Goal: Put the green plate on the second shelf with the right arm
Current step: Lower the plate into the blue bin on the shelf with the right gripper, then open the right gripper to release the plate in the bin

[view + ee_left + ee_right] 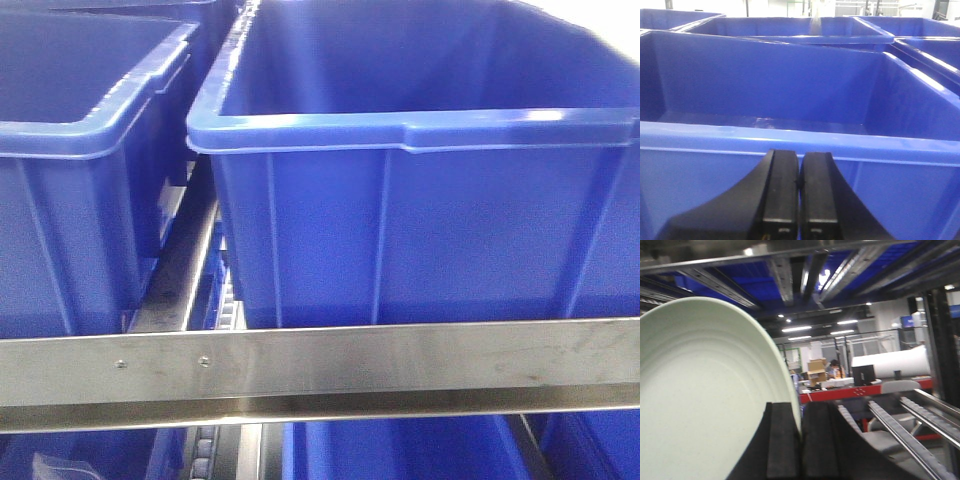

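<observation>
The right tool [801,412] clamps the rim of the round, pale sage-green plastic plate [700,400], on edge under steel shelf rails [785,275]; it looks light, stiff, slick. Left tool [799,175]: pads together, empty.

I seem to be working in a warehouse or factory hall. Blue plastic bins [420,230] sit on a steel-railed rack [320,365], roller tracks [905,436] run alongside, and strip lights [796,329] hang over what look like stacked cartons [816,371], though they are blurry.
</observation>
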### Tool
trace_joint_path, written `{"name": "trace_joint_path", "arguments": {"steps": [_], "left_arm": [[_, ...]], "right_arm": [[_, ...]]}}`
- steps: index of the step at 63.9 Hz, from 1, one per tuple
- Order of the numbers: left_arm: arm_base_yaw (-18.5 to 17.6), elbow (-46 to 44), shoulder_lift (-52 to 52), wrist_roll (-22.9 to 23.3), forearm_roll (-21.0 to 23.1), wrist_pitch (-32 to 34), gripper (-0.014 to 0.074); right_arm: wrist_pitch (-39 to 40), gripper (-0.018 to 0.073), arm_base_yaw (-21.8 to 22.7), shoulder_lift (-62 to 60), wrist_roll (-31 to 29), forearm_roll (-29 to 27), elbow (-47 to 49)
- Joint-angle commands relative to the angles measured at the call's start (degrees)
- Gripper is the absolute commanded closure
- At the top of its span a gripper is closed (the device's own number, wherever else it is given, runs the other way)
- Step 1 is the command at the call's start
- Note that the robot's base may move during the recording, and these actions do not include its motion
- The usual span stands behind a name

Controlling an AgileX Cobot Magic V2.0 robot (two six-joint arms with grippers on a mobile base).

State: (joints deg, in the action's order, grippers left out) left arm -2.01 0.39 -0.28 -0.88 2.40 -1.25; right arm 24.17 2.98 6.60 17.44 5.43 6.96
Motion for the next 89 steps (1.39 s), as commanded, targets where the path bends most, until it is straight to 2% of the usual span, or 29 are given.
{"name": "trace_joint_path", "arguments": {"steps": [1,12,17,24,35,39,47,52,58,61,66,71,75,89], "left_arm": [[-0.26,2.4,-0.92,0.08,0.32,4.86,0.0466],[-0.26,2.4,-0.92,0.08,0.32,4.86,0.0466],[-0.26,2.4,-0.92,0.08,0.32,4.86,0.0466],[-0.26,2.4,-0.92,0.08,0.32,4.86,0.0466],[-0.26,2.4,-0.92,0.08,0.32,4.86,0.0466],[-0.26,2.4,-0.92,0.08,0.32,4.86,0.0466],[-0.26,2.4,-0.92,0.08,0.32,4.86,0.0466],[-0.26,2.4,-0.92,0.08,0.32,4.86,0.0466],[-0.26,2.4,-0.92,0.08,0.32,4.86,0.0466],[-0.26,2.4,-0.92,0.08,0.32,4.86,0.0466],[-0.26,2.4,-0.92,0.08,0.32,4.86,0.0466],[-0.26,2.4,-0.92,0.08,0.32,4.86,0.0466],[-0.26,2.4,-0.92,0.08,0.32,4.86,0.0466],[-0.26,2.4,-0.92,0.08,0.32,4.86,0.0466]], "right_arm": [[7.85,0.0503,0.29,3.99,4.2,4.1,4.16],[10.89,0.0503,0.29,16.21,11.38,4.39,8.15],[12.42,0.0503,0.29,23.56,11.76,4.39,9.95],[18.95,0.0503,0.29,35.03,12.03,4.57,12.94],[27.88,0.0503,0.29,50.94,16.06,6.4,20.44],[27.9,0.0503,0.29,55.58,18.25,7.97,23.89],[23.79,0.05,-0.6,63.83,24.22,15.03,32.22],[20.35,0.05,-2.51,67.13,24.76,18.16,36.35],[17.6,0.0496,-4.47,70.21,24.76,18.88,40.38],[16.33,0.0471,-5.54,71.66,24.76,18.88,42.12],[12.88,0.0379,-6.76,73.83,24.76,18.9,44.62],[9.58,0.0228,-7.43,76.09,24.76,18.95,46.65],[9.32,0.0162,-7.52,77.12,24.76,18.95,47.32],[10.07,0.0144,-7.63,78.01,24.76,20.39,48.96]]}}
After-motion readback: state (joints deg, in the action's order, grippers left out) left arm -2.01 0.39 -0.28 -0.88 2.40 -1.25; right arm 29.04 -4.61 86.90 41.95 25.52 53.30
